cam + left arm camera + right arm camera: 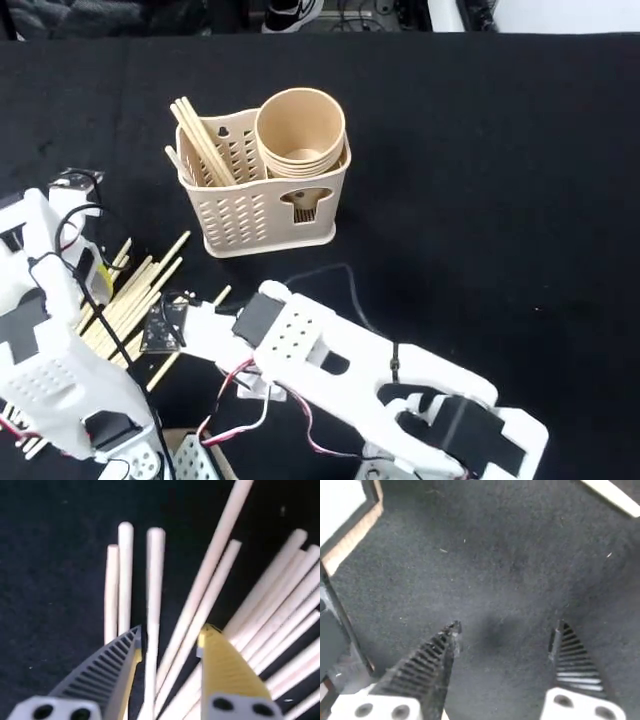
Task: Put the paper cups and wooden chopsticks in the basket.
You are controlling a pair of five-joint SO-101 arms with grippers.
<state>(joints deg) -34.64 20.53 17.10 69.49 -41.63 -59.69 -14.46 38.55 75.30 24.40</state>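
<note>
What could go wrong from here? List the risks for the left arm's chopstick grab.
1. The left gripper is open, its jaws straddling several fanned wooden chopsticks. Closing may catch more than one, or pinch one off-centre so it tilts or slips.
2. In the high view the right gripper, also open, sits close beside the same pile, so the arms could bump.
3. The basket already holds leaning chopsticks beside the paper cups. New ones might knock against them.
</note>
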